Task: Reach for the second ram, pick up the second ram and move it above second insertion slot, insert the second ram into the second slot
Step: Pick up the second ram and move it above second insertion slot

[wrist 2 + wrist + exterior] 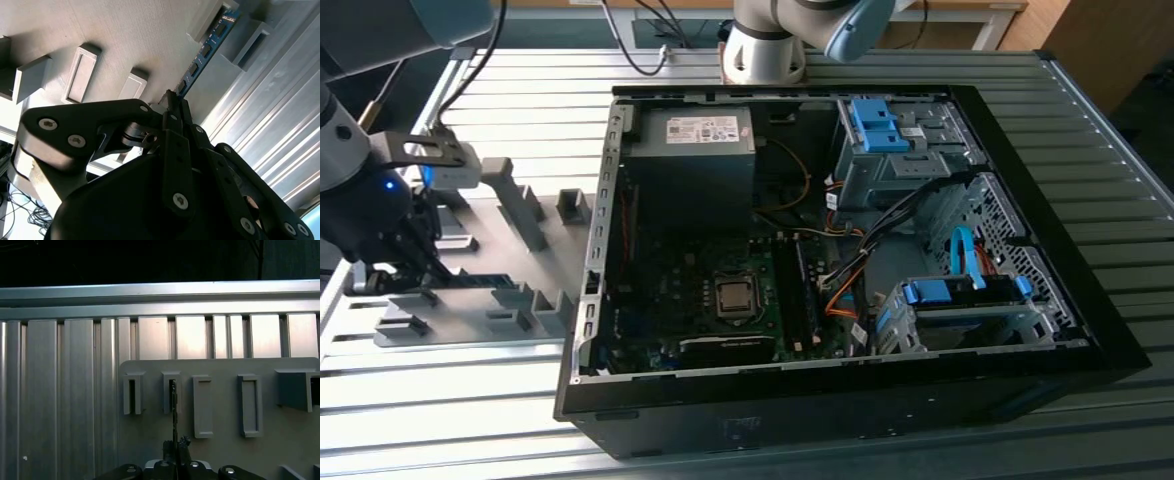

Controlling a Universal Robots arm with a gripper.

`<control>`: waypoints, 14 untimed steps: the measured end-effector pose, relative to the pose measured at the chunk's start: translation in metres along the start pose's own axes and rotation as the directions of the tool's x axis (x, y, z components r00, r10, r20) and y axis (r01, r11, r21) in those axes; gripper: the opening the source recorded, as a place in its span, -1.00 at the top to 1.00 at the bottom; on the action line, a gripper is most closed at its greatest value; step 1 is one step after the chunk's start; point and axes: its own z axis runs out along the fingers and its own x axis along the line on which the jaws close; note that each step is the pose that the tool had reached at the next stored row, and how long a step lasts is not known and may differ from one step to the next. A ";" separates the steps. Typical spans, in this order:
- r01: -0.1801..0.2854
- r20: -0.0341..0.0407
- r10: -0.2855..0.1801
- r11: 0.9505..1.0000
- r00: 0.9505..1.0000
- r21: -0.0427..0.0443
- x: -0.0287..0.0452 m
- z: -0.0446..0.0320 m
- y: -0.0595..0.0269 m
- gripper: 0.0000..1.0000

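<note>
— Where does the computer case (854,410) sit?
— On the slatted table (454,400), at the exterior view's right. The holder plate (480,262) lies just beside it, at the left.
— And the second ram (173,405)?
— In the first wrist view it is held on edge just above the slotted blocks (166,392) on that plate, its near end pinched between the fingers of the gripper (175,450).

brushed ribbed metal table (45,390), matt grey plastic holder plate (225,405), smooth satin black claw (172,102), circuit-board second ram (202,57)

One open computer case (854,415), one gray fixture plate (225,455), one ram stick (202,55), one claw (172,102).
</note>
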 end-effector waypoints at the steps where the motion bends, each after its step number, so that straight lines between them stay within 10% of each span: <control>1: 0.000 0.000 0.000 1.000 1.000 0.000 0.0000 -0.0005 0.0000 0.73; 14: 0.000 0.000 0.000 1.000 1.000 0.000 -0.0001 -0.0105 0.0002 0.73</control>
